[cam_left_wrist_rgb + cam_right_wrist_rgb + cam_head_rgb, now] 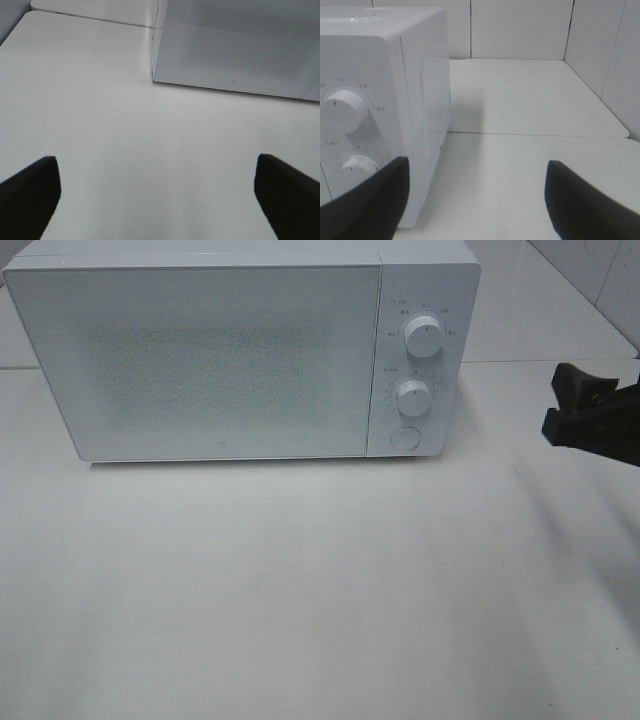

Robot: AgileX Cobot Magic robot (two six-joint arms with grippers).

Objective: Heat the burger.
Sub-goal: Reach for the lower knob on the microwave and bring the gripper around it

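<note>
Burger: unseen in every view.
Microwave [200,360]: boxy glossy white, speckled door closed, round knobs [424,337].
Left end effector [157,197]: spread, empty, over matte tabletop [300,590].
Right end effector [475,202]: spread, empty.

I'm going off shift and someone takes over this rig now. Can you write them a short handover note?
Left gripper: open, empty, above the table.
Right gripper: open, empty, by the control side of the microwave.
Its door is shut.
Burger: in no view; whether it is inside cannot be told.
Done: nothing confirmable.
Left: locate the burger, get it inside, set the knobs.
</note>
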